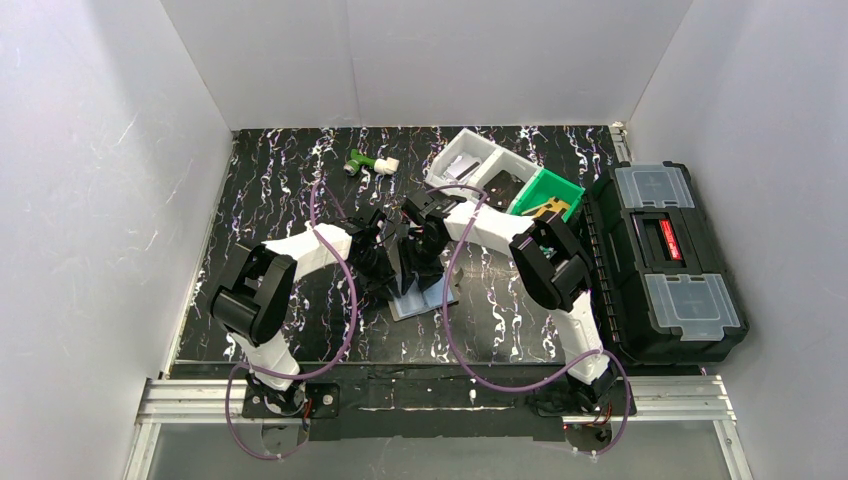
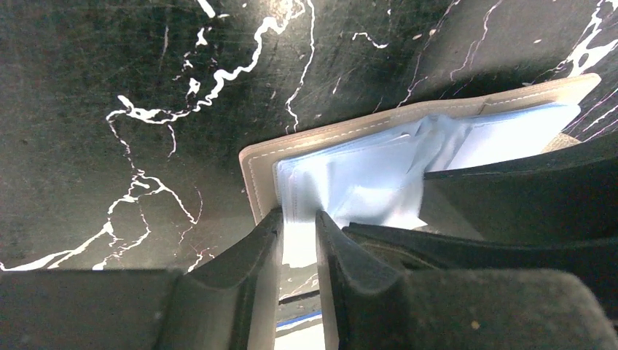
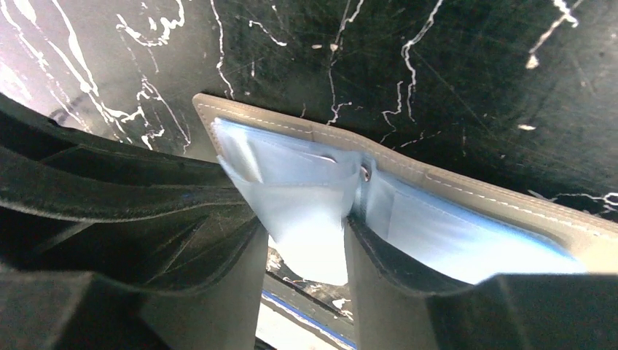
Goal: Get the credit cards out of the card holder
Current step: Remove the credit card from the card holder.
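The card holder (image 1: pixel 420 298) lies open on the black marbled table, with a pale stitched cover (image 2: pixel 328 135) and shiny light-blue sleeves (image 2: pixel 364 182). Both grippers hang over it, facing each other. My left gripper (image 2: pixel 299 222) (image 1: pixel 385 262) has its jaws slightly apart at the holder's corner, with a sleeve edge showing in the narrow gap. My right gripper (image 3: pixel 302 233) (image 1: pixel 428 250) stands wider apart, and a loose sleeve flap (image 3: pixel 306 219) hangs between its fingers near the holder's fold (image 3: pixel 437 182). I cannot tell the credit cards apart from the sleeves.
Behind the arms stand a white bin (image 1: pixel 470 160) and a green bin (image 1: pixel 548 192). A black toolbox (image 1: pixel 660 260) lies along the right edge. A small green and white object (image 1: pixel 368 162) lies at the back. White walls enclose the table.
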Controlling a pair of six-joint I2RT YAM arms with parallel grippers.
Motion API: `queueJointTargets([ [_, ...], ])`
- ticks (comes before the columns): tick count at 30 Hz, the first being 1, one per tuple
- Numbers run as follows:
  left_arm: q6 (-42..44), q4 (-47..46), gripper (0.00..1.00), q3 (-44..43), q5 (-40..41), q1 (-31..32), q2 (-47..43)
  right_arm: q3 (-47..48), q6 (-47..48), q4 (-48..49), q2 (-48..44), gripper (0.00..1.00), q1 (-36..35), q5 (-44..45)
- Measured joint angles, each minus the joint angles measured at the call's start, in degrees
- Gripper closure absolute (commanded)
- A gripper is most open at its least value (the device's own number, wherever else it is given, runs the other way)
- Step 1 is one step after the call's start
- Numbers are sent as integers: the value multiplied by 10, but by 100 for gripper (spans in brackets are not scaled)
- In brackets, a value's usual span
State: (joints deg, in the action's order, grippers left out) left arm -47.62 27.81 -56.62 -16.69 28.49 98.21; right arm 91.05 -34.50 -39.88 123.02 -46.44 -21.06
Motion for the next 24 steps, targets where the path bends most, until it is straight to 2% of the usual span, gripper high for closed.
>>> queueJointTargets([
  [4, 6, -5, 74, 0, -7, 0, 0, 5, 1, -12, 3, 62, -1, 13],
  [11, 19, -10, 70, 0, -16, 0, 2, 8, 6, -26, 7, 87, 1, 32],
  [16, 26, -10, 69, -1, -18, 0, 2, 5, 6, -27, 9, 93, 8, 25],
  [24, 40, -5, 70, -1, -3, 8, -6, -18, 2, -3, 8, 95, 28, -21],
])
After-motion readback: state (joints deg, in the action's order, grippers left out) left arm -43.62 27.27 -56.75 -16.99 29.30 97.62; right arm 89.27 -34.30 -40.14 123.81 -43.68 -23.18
